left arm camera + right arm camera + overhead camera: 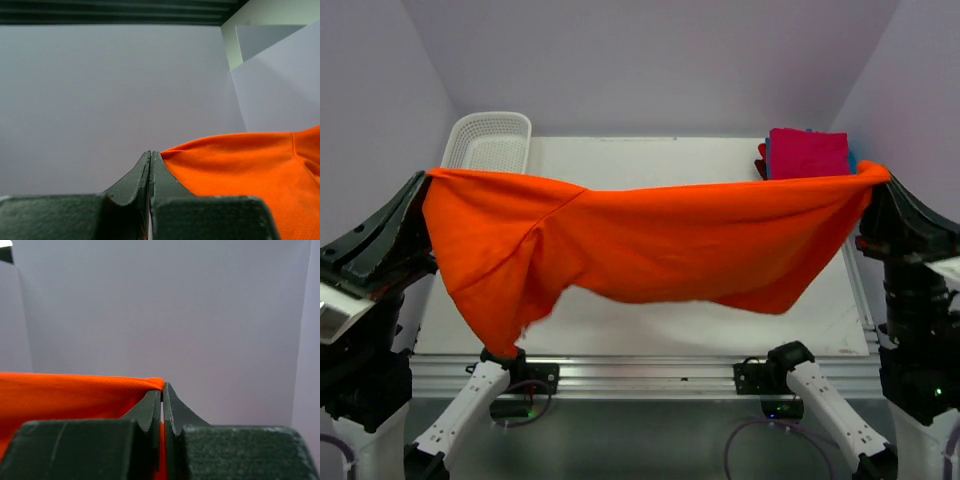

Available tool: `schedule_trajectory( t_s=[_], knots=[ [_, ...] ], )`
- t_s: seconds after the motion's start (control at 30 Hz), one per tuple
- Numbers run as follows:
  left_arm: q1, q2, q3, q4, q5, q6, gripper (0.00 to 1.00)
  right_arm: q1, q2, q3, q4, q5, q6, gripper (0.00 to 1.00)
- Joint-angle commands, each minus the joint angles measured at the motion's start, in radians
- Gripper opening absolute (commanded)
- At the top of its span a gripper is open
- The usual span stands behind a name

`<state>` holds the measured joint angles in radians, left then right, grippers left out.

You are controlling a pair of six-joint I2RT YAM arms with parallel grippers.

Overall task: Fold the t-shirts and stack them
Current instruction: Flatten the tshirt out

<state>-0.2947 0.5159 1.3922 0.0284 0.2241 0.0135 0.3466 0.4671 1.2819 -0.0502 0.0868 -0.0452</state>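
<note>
A bright orange t-shirt (650, 235) hangs stretched in the air between both arms, high over the white table (650, 160). My left gripper (428, 178) is shut on its left corner, and the cloth (240, 165) leaves the pinched fingertips to the right. My right gripper (875, 175) is shut on the right corner; orange cloth (75, 395) drapes left from between its fingers. The shirt sags in the middle and its left part hangs lowest. A stack of folded t-shirts (807, 153), magenta-pink on top, lies at the table's back right.
A white lattice basket (488, 140) stands at the back left of the table. Lavender walls close the space on three sides. The arm bases (510, 375) sit at the near edge on an aluminium rail.
</note>
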Motion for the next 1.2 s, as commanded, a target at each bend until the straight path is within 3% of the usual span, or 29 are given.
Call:
schedule_trajectory(
  t_s=[0.0, 0.13, 0.27, 0.47, 0.6, 0.8, 0.93, 1.17],
  knots=[
    [0.008, 0.127, -0.041, -0.087, -0.069, -0.004, 0.00, -0.017, 0.244, 0.029, -0.183, 0.149, 0.021, 0.00],
    [0.008, 0.194, -0.067, -0.156, -0.213, 0.002, 0.00, -0.017, 0.425, 0.114, -0.379, 0.195, 0.123, 0.00],
    [0.008, 0.233, -0.215, -0.223, -0.344, -0.004, 0.00, -0.015, 0.531, 0.024, -0.471, 0.235, 0.200, 0.00],
    [0.003, 0.383, -0.396, -0.179, -0.454, -0.030, 0.00, -0.017, 0.788, -0.110, -0.452, 0.286, 0.242, 0.00],
    [0.002, 0.527, -0.467, -0.090, -0.520, -0.026, 0.00, -0.018, 1.000, -0.110, -0.320, 0.304, 0.254, 0.00],
    [0.041, 0.864, -0.395, -0.045, -0.490, -0.043, 0.00, -0.047, 1.342, 0.054, -0.208, 0.314, 0.301, 0.00],
    [0.113, 0.979, -0.371, 0.114, -0.433, -0.055, 0.00, -0.061, 1.476, 0.161, -0.149, 0.301, 0.298, 0.00],
    [0.187, 1.252, -0.175, 0.203, -0.345, -0.084, 0.00, -0.109, 1.680, 0.418, -0.151, 0.318, 0.298, 0.00]
  ],
)
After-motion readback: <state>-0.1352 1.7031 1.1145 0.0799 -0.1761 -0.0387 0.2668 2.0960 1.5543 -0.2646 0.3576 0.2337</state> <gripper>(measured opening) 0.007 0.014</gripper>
